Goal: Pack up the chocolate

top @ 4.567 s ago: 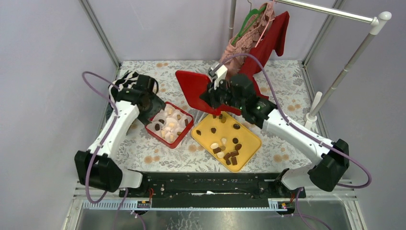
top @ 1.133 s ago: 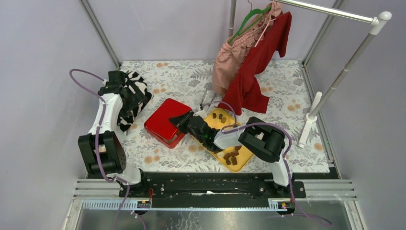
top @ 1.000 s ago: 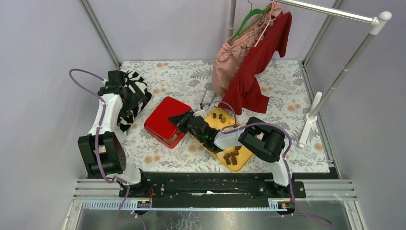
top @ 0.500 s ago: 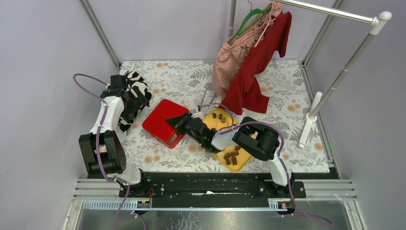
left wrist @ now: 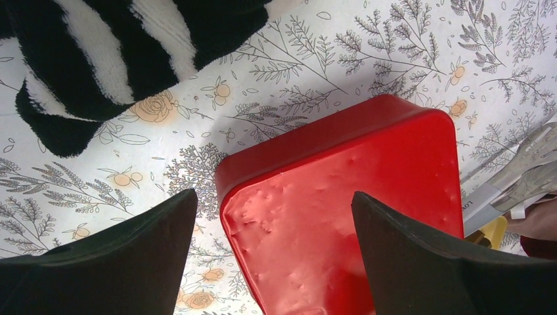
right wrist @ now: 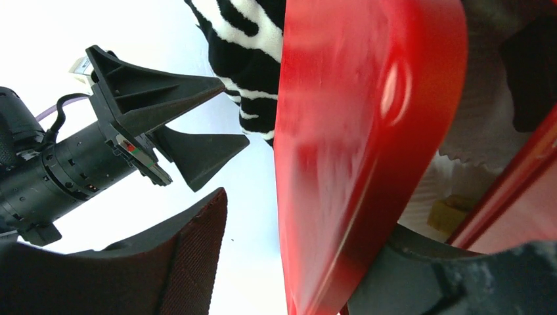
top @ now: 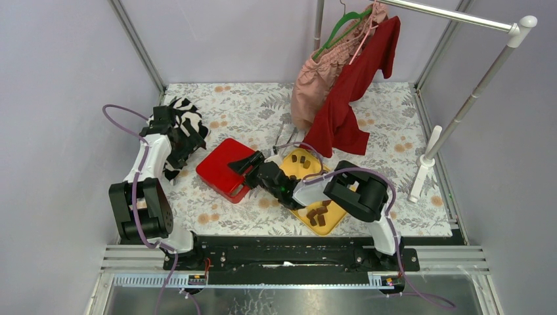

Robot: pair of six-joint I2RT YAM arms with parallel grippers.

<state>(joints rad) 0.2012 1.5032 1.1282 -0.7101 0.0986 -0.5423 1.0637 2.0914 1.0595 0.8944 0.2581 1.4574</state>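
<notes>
Red lid (top: 223, 167) was down on the red box (top: 238, 193), no longer held up on edge behind it as before, so the pieces seen in the box earlier were covered. Left arm had backed off from the box to over the zebra-striped cloth (top: 187, 125). Left gripper (left wrist: 272, 197) hung with fingers spread wide and nothing between them, above the lid and the floral tablecloth (top: 249, 111). Right gripper (top: 249, 163) sat low at the lid's tray-side edge. Its fingers were apart astride that edge, with a gap showing on one side. The chocolate (top: 318, 213) in view lay on the yellow tray (top: 336, 211), just beside the box. There was a dark-brown cluster at the near end and three pieces at the far end.
</notes>
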